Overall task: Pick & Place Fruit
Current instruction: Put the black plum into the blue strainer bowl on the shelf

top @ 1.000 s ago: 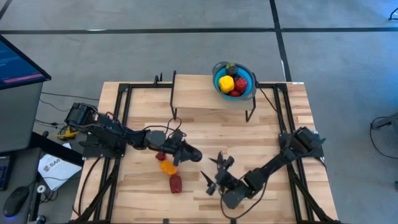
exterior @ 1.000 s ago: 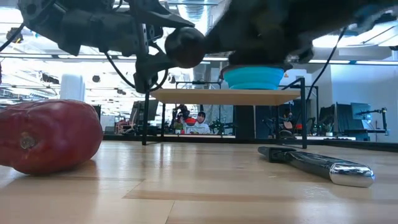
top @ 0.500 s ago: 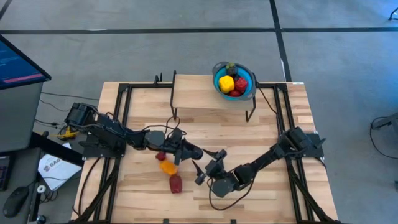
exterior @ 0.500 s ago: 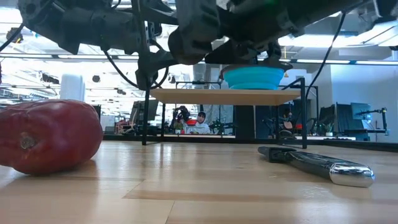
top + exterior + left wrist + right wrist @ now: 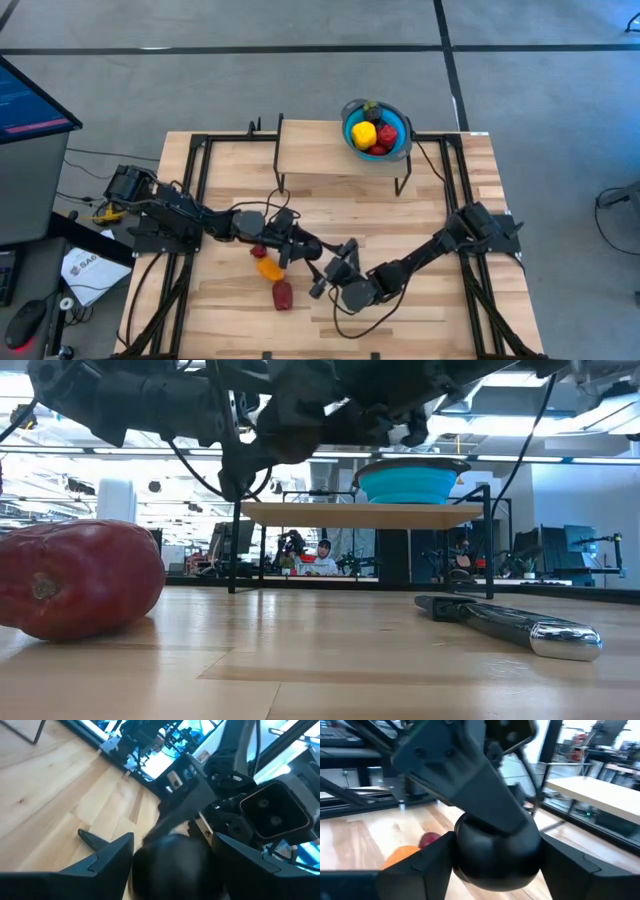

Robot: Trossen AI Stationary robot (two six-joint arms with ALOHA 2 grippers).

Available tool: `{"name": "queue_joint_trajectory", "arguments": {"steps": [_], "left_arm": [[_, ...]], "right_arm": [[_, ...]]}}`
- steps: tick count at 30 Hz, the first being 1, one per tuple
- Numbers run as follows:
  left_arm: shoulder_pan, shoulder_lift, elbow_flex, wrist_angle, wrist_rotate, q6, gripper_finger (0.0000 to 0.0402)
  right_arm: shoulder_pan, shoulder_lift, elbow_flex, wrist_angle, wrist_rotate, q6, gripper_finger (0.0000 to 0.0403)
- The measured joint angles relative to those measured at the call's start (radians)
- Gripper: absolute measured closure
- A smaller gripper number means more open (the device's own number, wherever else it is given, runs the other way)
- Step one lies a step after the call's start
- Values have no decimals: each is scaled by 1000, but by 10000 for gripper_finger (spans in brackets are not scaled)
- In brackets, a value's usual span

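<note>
1. Meeting in mid-air above the table (image 5: 420, 190), my left gripper (image 5: 308, 247) and right gripper (image 5: 333, 267) both sit on one dark purple fruit (image 5: 495, 845).
2. My right gripper has it pinched, a pad pressed against each side. I cannot tell whether my left gripper is gripping or only touching.
3. I judge this a handover. If the left lets go before the right grip is firm, the smooth round fruit could squirt out and fall.
4. A fall would land it near the orange fruit (image 5: 268, 268) and red fruit (image 5: 283, 295), where it could roll away.
5. If both grip and I pull apart, the fruit may be wrenched loose.
6. The blue bowl (image 5: 347, 130), already holding fruit, sits well away on the raised shelf (image 5: 310, 150), so a weak grip risks a drop on the way.
</note>
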Motion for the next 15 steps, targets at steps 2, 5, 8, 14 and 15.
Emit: {"name": "queue_joint_trajectory", "arguments": {"steps": [2,5,8,14,15], "left_arm": [[2,0,0,1,27,35,128],[13,0,0,3,73,93,107],[37,0,1,5,133,133,86],[104,-10,1,-1,203,187,62],[110,-11,1,-3,209,205,61]], "right_arm": [[-3,-1,0,2,-23,-1,168],[1,-7,0,-10,-53,-8,179],[18,-33,0,-71,-76,31,178],[53,-141,1,-442,-150,342,175],[57,-158,1,-507,-179,400,175]]}}
